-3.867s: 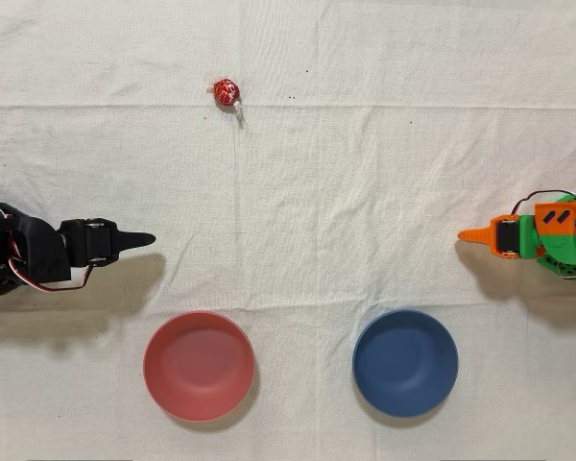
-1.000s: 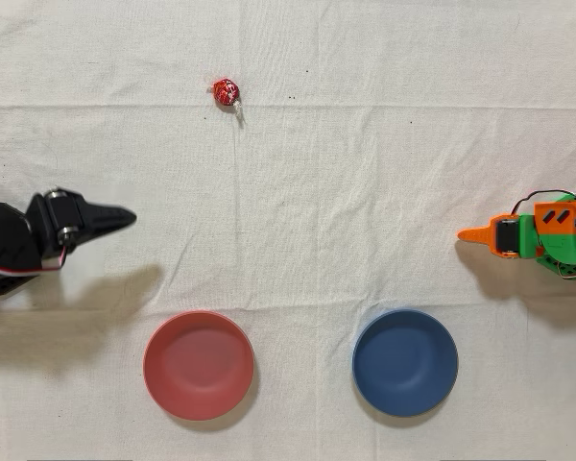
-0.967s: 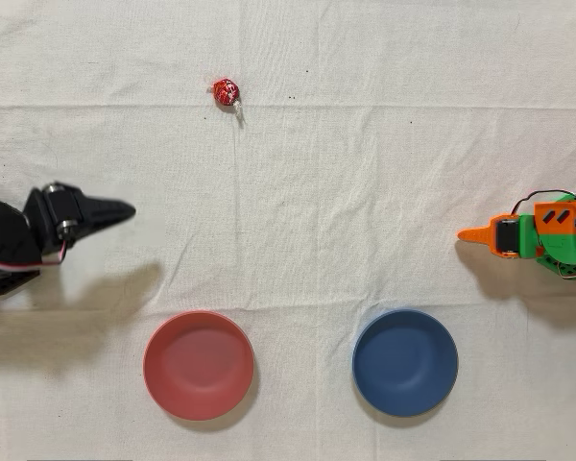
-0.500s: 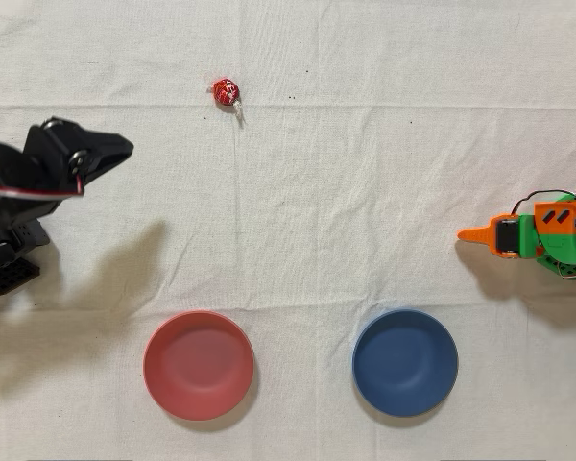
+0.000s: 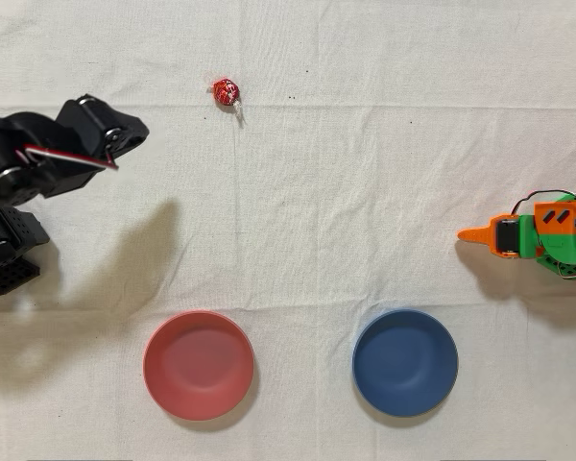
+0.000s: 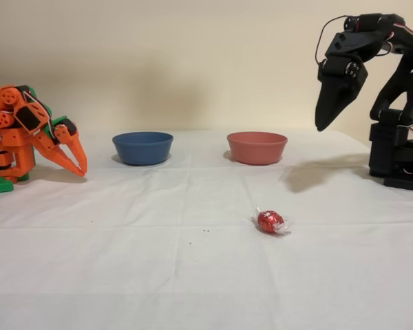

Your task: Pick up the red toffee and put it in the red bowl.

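We are holding our black gripper (image 6: pixel 321 126) high above the white cloth (image 6: pixel 158 275), its tip pointing down; in the fixed view the two fingers are meeting in a single point, so the jaws are pressed together with nothing between them. In the overhead view the gripper (image 5: pixel 132 132) is sitting at the left, raised over the cloth (image 5: pixel 317 211).

The red toffee (image 6: pixel 270 221) is lying on the cloth well below the jaws and nearer the camera in the fixed view; in the overhead view the red toffee (image 5: pixel 226 91) is lying to the right of the jaws and slightly toward the top edge, its whitish tail trailing down-right. We are not touching it.

The red bowl (image 5: pixel 198 364) is resting far below the jaws in the overhead view, with the blue bowl (image 5: pixel 405 362) to its right. The idle orange arm (image 5: pixel 533 235) is sitting at the far right.
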`<state>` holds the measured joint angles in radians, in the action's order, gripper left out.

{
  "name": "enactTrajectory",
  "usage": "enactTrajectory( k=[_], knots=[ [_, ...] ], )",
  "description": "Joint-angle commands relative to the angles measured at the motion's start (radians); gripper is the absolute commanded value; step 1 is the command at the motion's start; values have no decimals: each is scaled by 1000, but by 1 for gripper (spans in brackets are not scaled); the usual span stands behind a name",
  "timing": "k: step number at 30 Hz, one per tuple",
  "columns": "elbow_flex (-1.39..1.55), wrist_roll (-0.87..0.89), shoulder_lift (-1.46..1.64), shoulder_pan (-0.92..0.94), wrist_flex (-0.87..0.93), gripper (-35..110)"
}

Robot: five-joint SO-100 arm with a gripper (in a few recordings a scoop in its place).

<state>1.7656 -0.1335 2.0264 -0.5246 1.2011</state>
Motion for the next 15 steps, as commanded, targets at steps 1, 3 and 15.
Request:
enactTrajectory(
  k=[1, 3, 15],
  knots=[
    [-127, 2, -41, -37, 0, 1],
    [-158, -34, -69, -43, 5, 1],
    [-290, -198, -218, -75, -2, 1]
  ],
)
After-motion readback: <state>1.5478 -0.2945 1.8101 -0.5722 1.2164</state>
